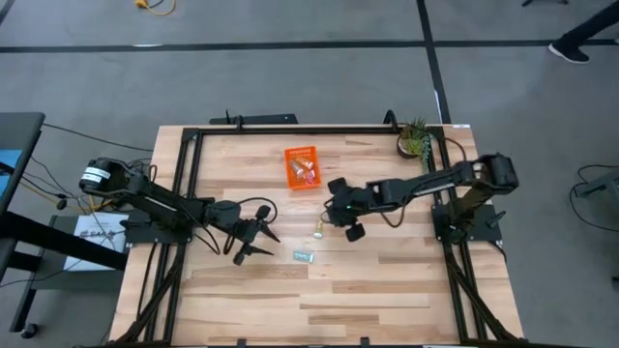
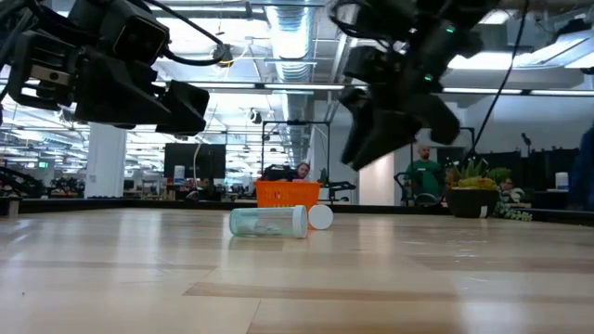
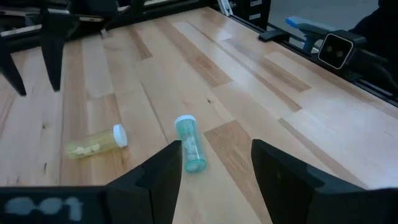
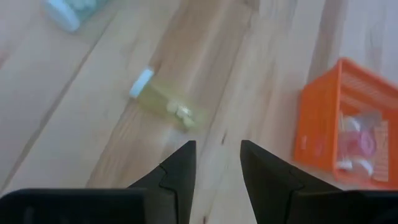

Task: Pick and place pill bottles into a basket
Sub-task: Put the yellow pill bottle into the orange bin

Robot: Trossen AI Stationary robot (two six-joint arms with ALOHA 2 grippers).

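Item: yellow pill bottle (image 4: 163,104), lying on worktop (image 1: 368,280); light, rigid, rolls. I'd grip mid-barrel. Right end effector (image 4: 216,163) released, empty; left end effector (image 3: 214,163) likewise.

Both arms are dark, almost black, built of blocky jointed segments. The left arm (image 1: 160,203) carries a white cylindrical label band near its base joint, and thin black cables loop loosely off its forearm. The left gripper (image 1: 253,242) ends in two slim, pointed black fingers (image 3: 155,177) with flat, angular matte faces. The right arm (image 1: 440,181) is equally dark, with a rounded shoulder housing and a small green light on its wrist. The right gripper (image 1: 346,220) has matching wedge-shaped black fingers (image 4: 180,168).
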